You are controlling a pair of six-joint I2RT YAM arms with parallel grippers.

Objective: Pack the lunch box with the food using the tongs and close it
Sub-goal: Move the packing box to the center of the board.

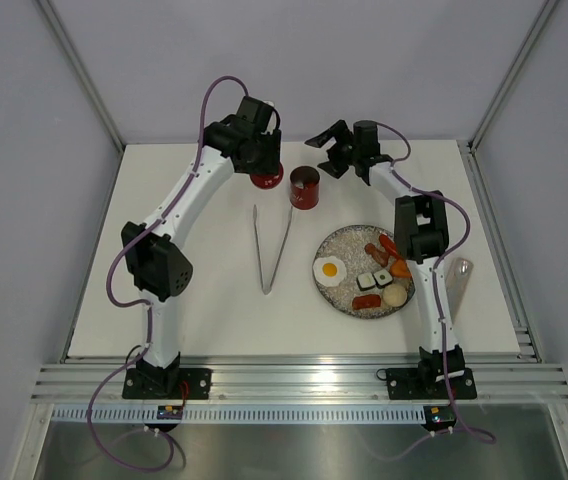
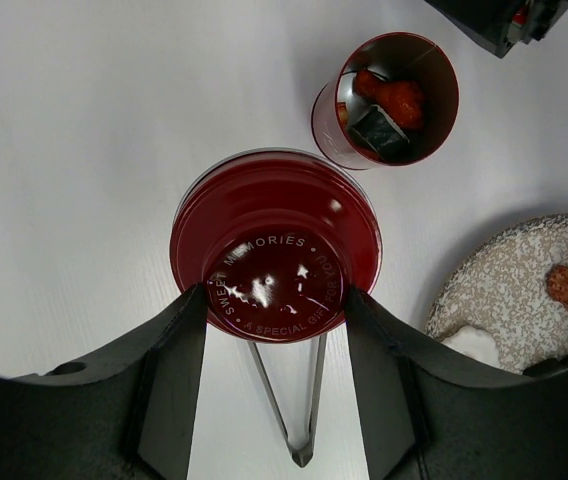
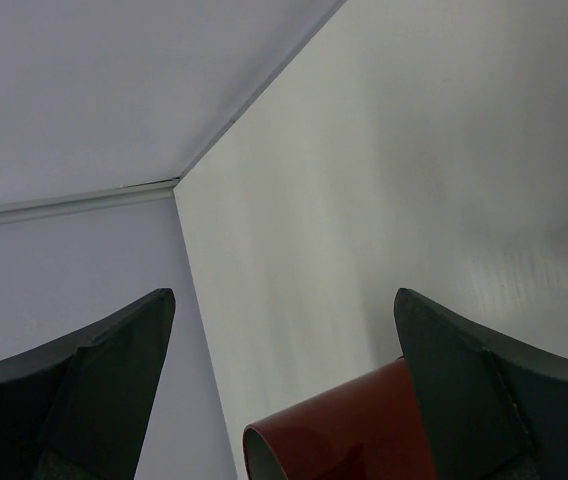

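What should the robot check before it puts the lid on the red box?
1. Lid held by the left hand, a finger on each side: ok.
2. Box upright and open: ok.
3. All food packed: not ok. A chicken drumstick and a sushi roll are inside, but the egg, the bun and more lie on the plate.
4. Tongs in a hand: not ok, they lie on the table.
5. Right hand open and empty: ok.
6. Room left in the box: cannot tell.
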